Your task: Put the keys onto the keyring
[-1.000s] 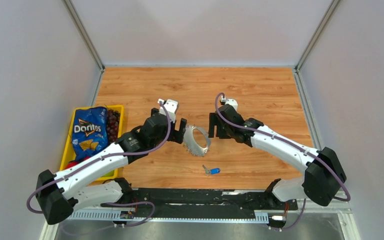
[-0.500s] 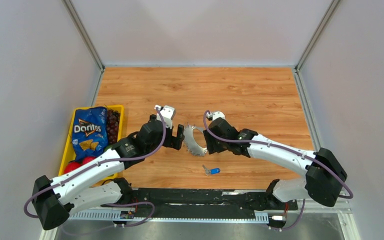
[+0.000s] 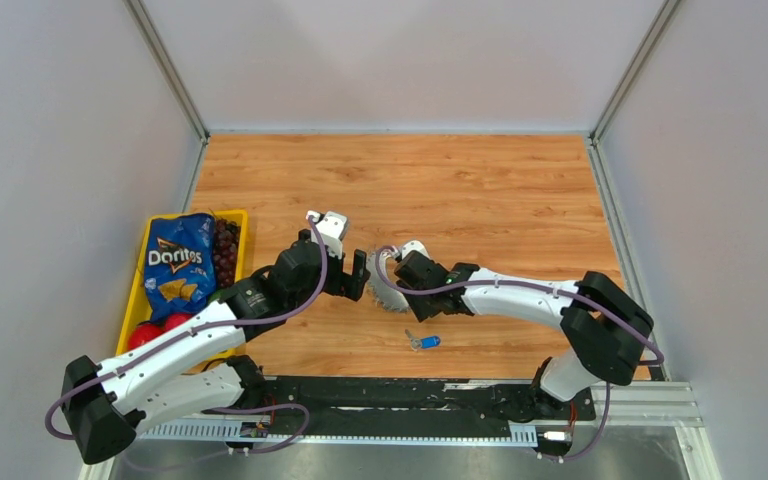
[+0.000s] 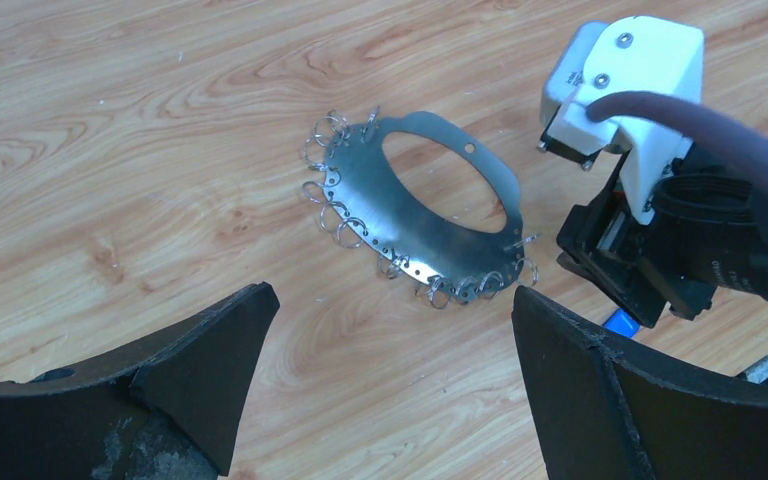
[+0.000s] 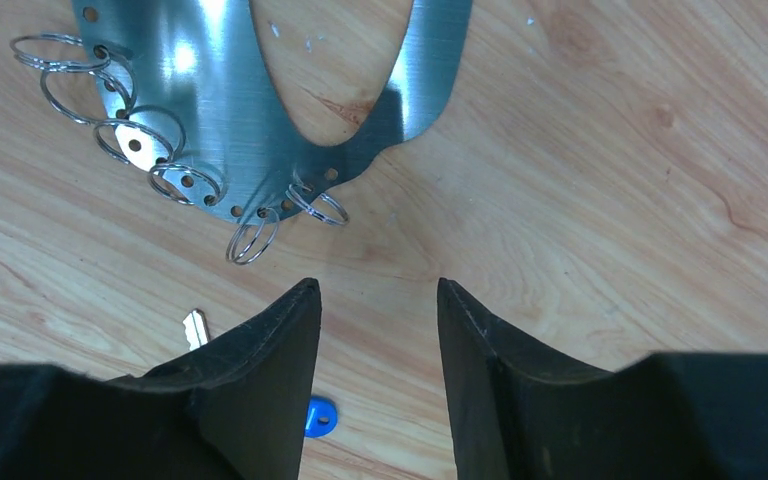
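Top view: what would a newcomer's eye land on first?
The big silver keyring with its fringe of small rings lies flat at mid-table. It is flanked by the left end effector and right end effector, both open. Just nearer the bases lies the blue-headed key on the wood. At the left edge, a Doritos bag sits in a yellow bin.

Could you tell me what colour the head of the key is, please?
Bright blue, on the key; it shows best in the top external view.

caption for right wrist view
Right gripper, jaws apart and empty, over a wooden table by a ring-fringed flat silver metal hoop; blue-headed silver key partly behind one finger.
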Tool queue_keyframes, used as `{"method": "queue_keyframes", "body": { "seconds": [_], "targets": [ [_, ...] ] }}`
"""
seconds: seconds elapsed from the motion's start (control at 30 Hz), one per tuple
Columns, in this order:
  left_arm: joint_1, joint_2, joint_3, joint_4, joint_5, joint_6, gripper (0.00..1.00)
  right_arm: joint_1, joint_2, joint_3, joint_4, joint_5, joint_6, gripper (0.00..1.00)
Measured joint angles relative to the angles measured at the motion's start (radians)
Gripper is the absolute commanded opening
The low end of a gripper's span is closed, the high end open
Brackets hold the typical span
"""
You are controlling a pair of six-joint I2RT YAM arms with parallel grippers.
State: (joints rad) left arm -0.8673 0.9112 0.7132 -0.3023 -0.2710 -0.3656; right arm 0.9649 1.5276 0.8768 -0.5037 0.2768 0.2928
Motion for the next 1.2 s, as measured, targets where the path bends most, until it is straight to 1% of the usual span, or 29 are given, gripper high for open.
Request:
{"method": "queue_keyframes", "body": {
  "seconds": [0.43,0.83,0.9,1.03,1.2],
  "targets": [
    [0.000,0.000,0.000,0.000,-0.001,0.001,1.00,0.010,0.079,0.054,0.038,0.014,-0.071,0.40],
    [0.001,0.000,0.000,-0.001,-0.009,0.001,1.00,0.009,0.096,0.060,0.062,-0.009,-0.093,0.30],
    [0.001,0.000,0.000,-0.001,-0.011,0.001,1.00,0.009,0.099,0.060,0.068,-0.018,-0.096,0.27],
    [0.002,0.000,0.000,-0.003,-0.019,0.001,1.00,0.009,0.108,0.060,0.079,-0.037,-0.098,0.25],
    [0.003,0.000,0.000,-0.003,-0.022,0.000,1.00,0.009,0.110,0.060,0.085,-0.054,-0.101,0.12]
  ]
}}
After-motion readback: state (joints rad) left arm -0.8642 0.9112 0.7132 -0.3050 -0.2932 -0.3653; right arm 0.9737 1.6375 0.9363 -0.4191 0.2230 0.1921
